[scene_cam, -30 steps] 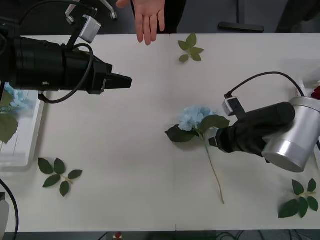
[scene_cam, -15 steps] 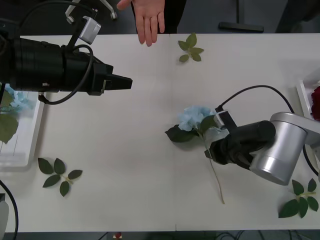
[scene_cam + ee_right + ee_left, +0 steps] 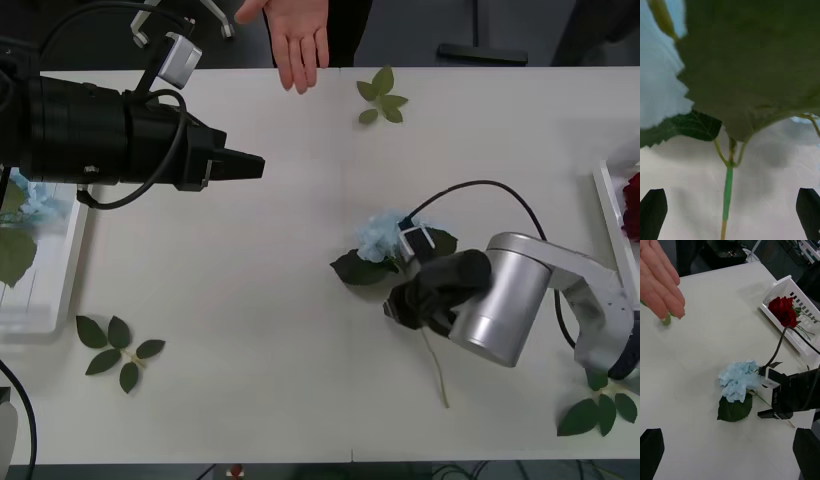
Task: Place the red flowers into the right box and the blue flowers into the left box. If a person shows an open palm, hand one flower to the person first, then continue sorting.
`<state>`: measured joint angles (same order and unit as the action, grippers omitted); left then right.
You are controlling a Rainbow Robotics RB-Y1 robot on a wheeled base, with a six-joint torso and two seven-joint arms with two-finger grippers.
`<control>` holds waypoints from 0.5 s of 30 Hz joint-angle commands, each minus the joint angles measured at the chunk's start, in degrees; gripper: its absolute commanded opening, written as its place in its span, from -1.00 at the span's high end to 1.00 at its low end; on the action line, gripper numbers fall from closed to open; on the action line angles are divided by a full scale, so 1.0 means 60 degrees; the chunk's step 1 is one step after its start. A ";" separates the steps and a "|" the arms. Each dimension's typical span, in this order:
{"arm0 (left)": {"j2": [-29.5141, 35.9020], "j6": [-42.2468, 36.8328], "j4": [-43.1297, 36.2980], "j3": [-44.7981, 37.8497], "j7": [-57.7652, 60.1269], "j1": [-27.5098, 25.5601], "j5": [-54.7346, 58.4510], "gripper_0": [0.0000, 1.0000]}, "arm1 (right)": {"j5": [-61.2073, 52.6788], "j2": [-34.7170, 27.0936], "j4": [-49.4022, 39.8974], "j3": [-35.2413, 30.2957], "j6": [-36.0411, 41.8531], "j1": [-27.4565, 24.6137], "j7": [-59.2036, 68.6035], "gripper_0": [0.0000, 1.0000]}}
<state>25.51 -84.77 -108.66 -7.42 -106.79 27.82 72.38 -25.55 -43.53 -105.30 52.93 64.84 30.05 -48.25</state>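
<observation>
From the left wrist, red flowers (image 3: 783, 311) in the right box (image 3: 797, 315)

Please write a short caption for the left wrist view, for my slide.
Right claw open over the blue flower stem, open palm waiting, red flowers already boxed.

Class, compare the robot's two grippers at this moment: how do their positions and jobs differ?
The right gripper is low over the blue flower, its stem between the fingers; the left gripper hovers away from it. The right arm points left, the left arm right. Both are open.
</observation>
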 commanded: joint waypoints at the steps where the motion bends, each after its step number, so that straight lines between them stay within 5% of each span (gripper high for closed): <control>1: 0.0054 -0.0022 -0.0288 -0.0139 -0.0146 -0.0168 0.0139 -1.00 | 0.0230 0.0340 0.0192 -0.0223 -0.0069 0.0148 0.0497 -1.00; 4: 0.0054 -0.0022 -0.0288 -0.0139 -0.0146 -0.0168 0.0139 -1.00 | 0.0245 0.0399 0.0279 -0.0223 -0.0098 0.0177 0.0497 -1.00; 9: 0.0054 -0.0022 -0.0288 -0.0139 -0.0146 -0.0168 0.0139 -1.00 | 0.0274 0.0355 0.0279 -0.0149 -0.0084 0.0177 0.0512 -0.55; 12: 0.0054 -0.0022 -0.0288 -0.0139 -0.0146 -0.0183 0.0139 -1.00 | 0.0377 0.0282 0.0279 -0.0032 -0.0113 0.0192 0.0541 -0.49; 15: 0.0054 -0.0007 -0.0273 -0.0139 -0.0146 -0.0197 0.0139 -1.00 | 0.0391 0.0238 0.0279 -0.0003 -0.0157 0.0177 0.0541 -0.14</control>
<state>25.51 -84.77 -108.66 -7.42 -106.79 27.45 72.43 -23.22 -40.92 -102.76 52.49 64.34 30.12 -48.24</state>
